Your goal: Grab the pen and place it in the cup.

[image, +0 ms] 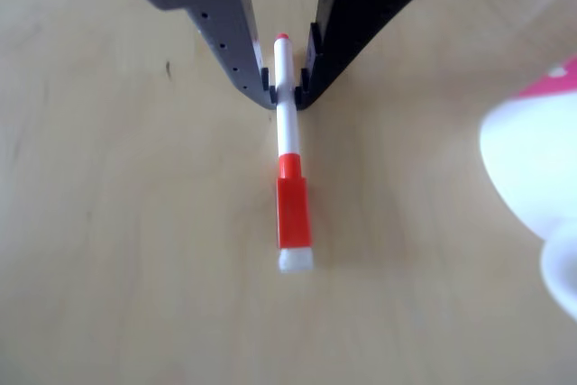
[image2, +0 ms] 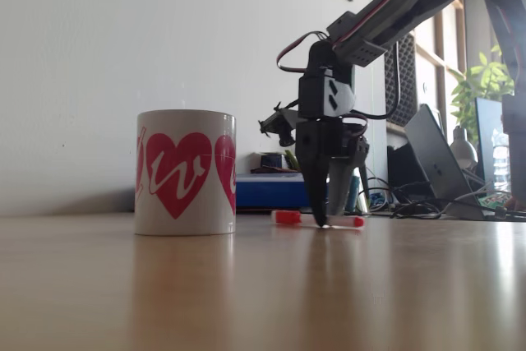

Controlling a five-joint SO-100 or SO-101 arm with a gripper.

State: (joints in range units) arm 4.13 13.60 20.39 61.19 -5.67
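- Starting at the left of the fixed view, we see the cup standing upright on the wooden worktop, its pink heart facing the camera. It stands well apart from the arm.
- Moving right, the pen lies flat on the worktop, its red cap pointing towards the cup. In the other view the pen runs away from us, cap nearest.
- The claw is down at the worktop, narrowed around the pen's white barrel, just off the pen's middle towards the small red end. Both fingertips sit tight against the barrel, so we judge it pinched but not yet lifted.
- At the right edge of the other view, the blurred white cup sits close by.
- Risks, as we judge them: the grip is a little off the pen's middle, so the heavier capped end could droop or swing on lifting and catch the cup's rim. The barrel is smooth and round, so it might twist or slip from a thin pinch. A low carry could knock the cup.
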